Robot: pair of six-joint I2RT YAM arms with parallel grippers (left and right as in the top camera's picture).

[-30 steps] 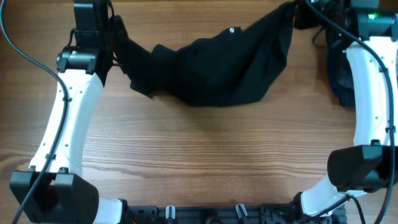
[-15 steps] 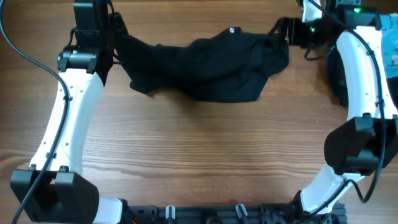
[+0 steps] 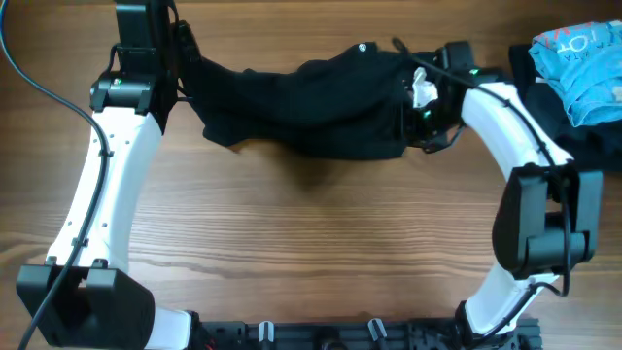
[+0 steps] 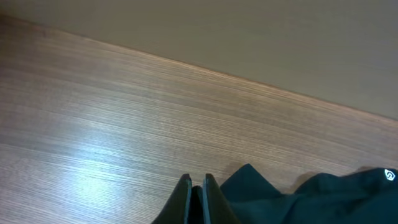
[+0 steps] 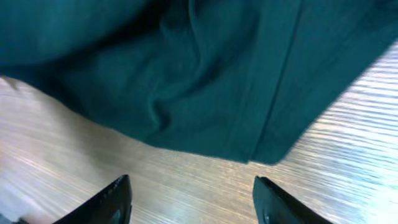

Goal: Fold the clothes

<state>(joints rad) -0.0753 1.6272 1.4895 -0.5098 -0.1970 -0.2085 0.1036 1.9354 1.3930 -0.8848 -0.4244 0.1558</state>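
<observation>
**Right hand lets go; shirt end drops to the bench**

The black T-shirt (image 3: pixel 321 107) lies bunched along the far side of the bench (image 3: pixel 311 243). Its right end is no longer held up. Within the last second the right hand (image 5: pixel 191 186) released that corner and swung in low over the shirt's right edge. It now stands open and empty, with the hem just ahead of it. The left hand (image 4: pixel 197 186) stays closed on the shirt's left end. No fold is made yet, so a fresh grip looks likely. A light-blue garment (image 3: pixel 578 63) lies at right.
</observation>
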